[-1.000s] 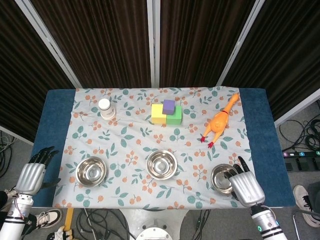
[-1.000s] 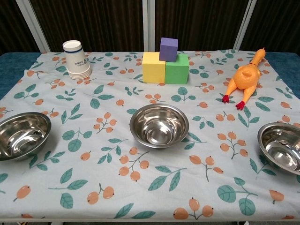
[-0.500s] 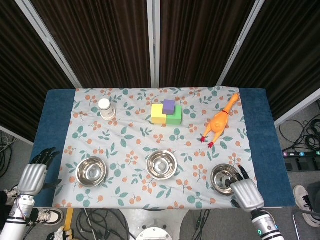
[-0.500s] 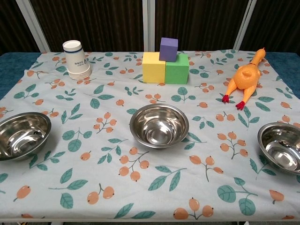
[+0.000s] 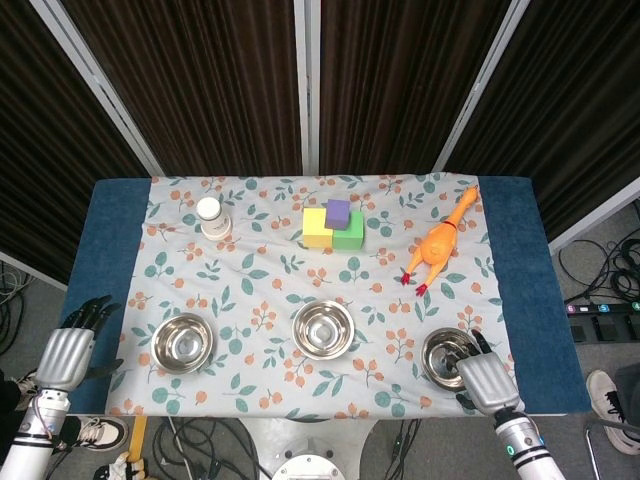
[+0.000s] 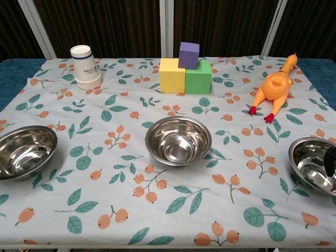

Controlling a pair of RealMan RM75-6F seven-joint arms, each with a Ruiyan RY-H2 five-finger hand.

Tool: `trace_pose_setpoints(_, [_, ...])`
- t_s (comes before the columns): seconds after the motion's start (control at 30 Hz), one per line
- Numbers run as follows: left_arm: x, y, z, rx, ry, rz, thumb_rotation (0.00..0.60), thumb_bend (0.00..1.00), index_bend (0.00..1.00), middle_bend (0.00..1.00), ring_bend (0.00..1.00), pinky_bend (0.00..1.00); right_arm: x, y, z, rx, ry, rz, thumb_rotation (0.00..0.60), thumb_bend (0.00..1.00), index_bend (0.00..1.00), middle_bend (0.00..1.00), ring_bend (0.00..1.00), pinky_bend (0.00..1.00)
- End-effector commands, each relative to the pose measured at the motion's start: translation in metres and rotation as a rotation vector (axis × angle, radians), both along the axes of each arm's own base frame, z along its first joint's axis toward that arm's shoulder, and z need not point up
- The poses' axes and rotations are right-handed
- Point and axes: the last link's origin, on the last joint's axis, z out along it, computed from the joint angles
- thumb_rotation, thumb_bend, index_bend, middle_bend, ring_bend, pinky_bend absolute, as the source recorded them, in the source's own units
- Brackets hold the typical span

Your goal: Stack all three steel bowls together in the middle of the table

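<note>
The right hand (image 5: pixel 487 380) reaches over the near rim of the right bowl (image 5: pixel 446 357), fingers dipping inside; whether it grips yet, I cannot tell. The middle bowl (image 5: pixel 323 328) and left bowl (image 5: pixel 183 342) sit apart. Thin steel looks light, rigid and slippery, so pinching the rim should work best.

bowls (image 5: pixel 323 328) in front row – left, middle, right | blocks (image 5: pixel 334 226) behind middle | cups (image 5: pixel 211 217) perhaps stacked, back-left

Leaf-and-berry patterned cloth (image 5: pixel 270 265), blue table (image 5: pixel 110 220), yellow block (image 5: pixel 316 228), green block (image 5: pixel 351 234), purple block (image 5: pixel 338 212), orange chicken (image 5: pixel 440 242)
</note>
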Motion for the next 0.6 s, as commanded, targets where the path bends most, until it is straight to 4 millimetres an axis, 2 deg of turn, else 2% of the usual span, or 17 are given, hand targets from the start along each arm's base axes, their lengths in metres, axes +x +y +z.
trace_pose_setpoints(0.03, [0.0,0.0,0.0,-0.002,0.001,0.0,0.6,0.09,0.21,0.2,0.13,0.23,-0.001,-0.002,-0.004,0.008,0.003,-0.003,0.6,0.1,0.45,0.46,0.24,0.05])
trace_pose_setpoints(0.4, [-0.002,0.0,-0.004,-0.02,0.007,0.005,0.6,0.09,0.21,0.21,0.13,0.23,-0.003,-0.01,-0.019,0.032,0.022,-0.02,0.6,0.15,0.49,0.48,0.25,0.05])
trace_pose_setpoints(0.6, [-0.003,0.001,-0.003,-0.017,0.005,0.004,0.6,0.09,0.21,0.2,0.13,0.23,-0.005,-0.014,-0.024,0.028,0.036,-0.028,0.6,0.17,0.57,0.53,0.29,0.05])
